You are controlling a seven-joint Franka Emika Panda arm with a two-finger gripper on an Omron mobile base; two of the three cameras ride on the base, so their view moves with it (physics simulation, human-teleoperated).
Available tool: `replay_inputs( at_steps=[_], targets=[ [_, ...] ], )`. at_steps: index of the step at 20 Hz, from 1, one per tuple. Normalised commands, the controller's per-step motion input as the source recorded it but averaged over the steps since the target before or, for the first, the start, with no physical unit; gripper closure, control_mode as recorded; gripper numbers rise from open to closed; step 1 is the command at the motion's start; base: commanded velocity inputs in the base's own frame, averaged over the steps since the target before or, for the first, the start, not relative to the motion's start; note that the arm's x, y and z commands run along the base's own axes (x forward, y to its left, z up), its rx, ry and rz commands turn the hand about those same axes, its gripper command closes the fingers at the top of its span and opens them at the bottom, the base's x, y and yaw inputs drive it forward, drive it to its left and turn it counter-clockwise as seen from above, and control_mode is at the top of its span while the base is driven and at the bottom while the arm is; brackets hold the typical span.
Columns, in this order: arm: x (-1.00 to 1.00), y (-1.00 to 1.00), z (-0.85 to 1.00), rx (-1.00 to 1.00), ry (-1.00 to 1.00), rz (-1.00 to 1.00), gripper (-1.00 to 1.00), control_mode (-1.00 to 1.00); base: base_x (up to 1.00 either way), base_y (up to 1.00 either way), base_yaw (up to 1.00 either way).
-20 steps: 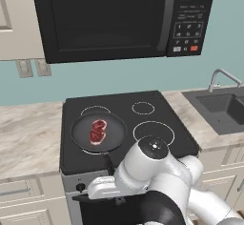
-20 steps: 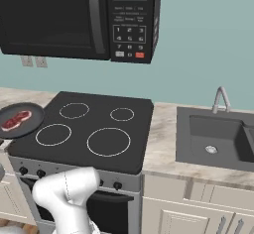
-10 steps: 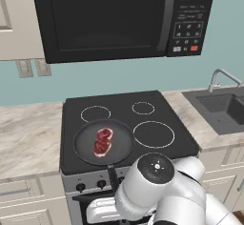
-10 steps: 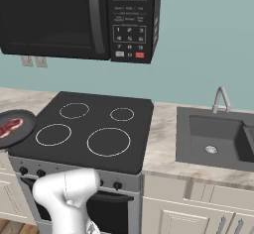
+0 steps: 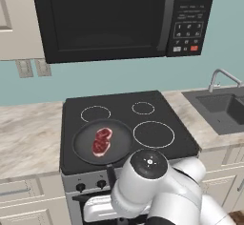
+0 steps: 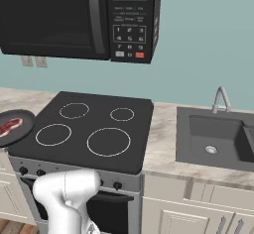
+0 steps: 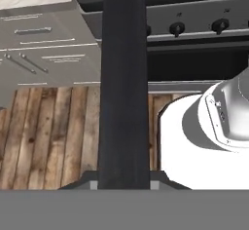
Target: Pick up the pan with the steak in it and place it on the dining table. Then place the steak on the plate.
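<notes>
the pan [image 5: 102, 143] is lifted over the front left of the black cooktop [image 5: 157, 119], with the steak [image 5: 101, 140] lying flat near its middle. its long handle [image 7: 123, 78] runs straight out from the gripper [image 7: 123, 184], whose jaws are clenched on the handle's near end. in the right base view the pan [image 6: 15, 127] overhangs the cooktop's left edge, above the marble counter [image 6: 163, 139]. below the jaws lie the oven front with its knobs [image 7: 177, 28], white drawers [image 7: 44, 53] to one side, and bare wooden floor [image 7: 48, 136]. well beyond the pan, the microwave [image 5: 119, 14] hangs over the cooktop's back; the sink [image 6: 218, 139] sits far to the side.
</notes>
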Motion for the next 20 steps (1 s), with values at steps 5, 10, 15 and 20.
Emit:
replay_inputs(
  at_steps=[5, 10, 15, 20],
  targets=[
    [-0.01, 0.00, 0.00, 0.00, 0.00, 0.00, 1.00, 1.00, -0.42, 0.00, 0.01],
    [0.00, 0.00, 0.00, 0.00, 0.00, 0.00, 1.00, 1.00, -0.90, 0.00, 0.13],
    [0.00, 0.00, 0.00, 0.00, 0.00, 0.00, 1.00, 1.00, -0.76, 0.00, 0.15],
    [0.00, 0.00, 0.00, 0.00, 0.00, 0.00, 1.00, 1.00, -0.55, -0.01, 0.26]
  ],
)
